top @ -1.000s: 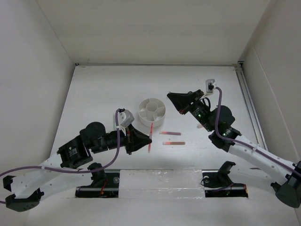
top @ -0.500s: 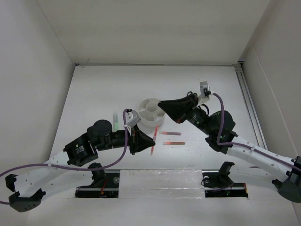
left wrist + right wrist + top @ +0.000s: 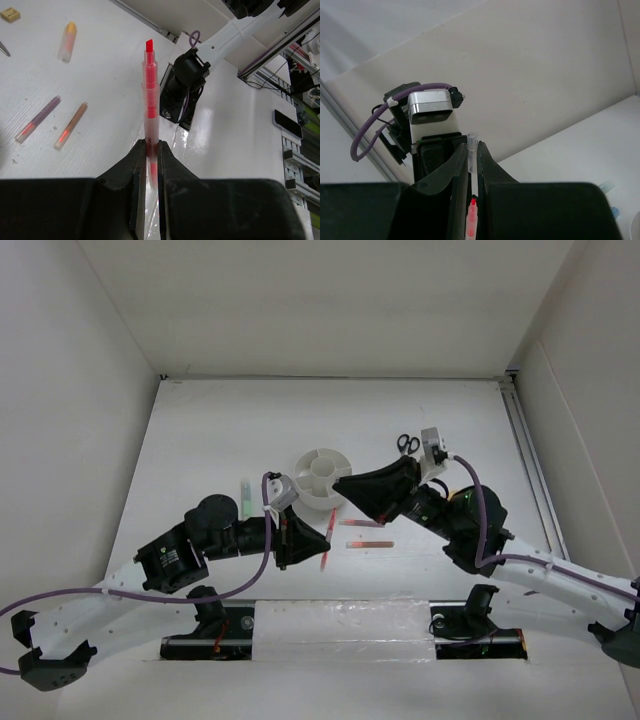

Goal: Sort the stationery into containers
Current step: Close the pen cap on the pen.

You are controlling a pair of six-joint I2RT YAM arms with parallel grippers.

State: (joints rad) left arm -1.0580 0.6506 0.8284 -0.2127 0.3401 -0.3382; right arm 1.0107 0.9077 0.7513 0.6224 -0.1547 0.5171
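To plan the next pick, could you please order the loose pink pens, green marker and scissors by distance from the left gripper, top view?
1. Pink pens, right of left gripper; pair too close to call.
2. Green marker, left.
3. Scissors, far right.

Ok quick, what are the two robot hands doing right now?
Left gripper: closed, holding the red pen.
Right gripper: closed on a clear-tipped pen.

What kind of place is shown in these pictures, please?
Probably a robotics lab test cell: a white table boxed by plain white walls, robot arms clamped to its edge, metal framing and cables beyond.
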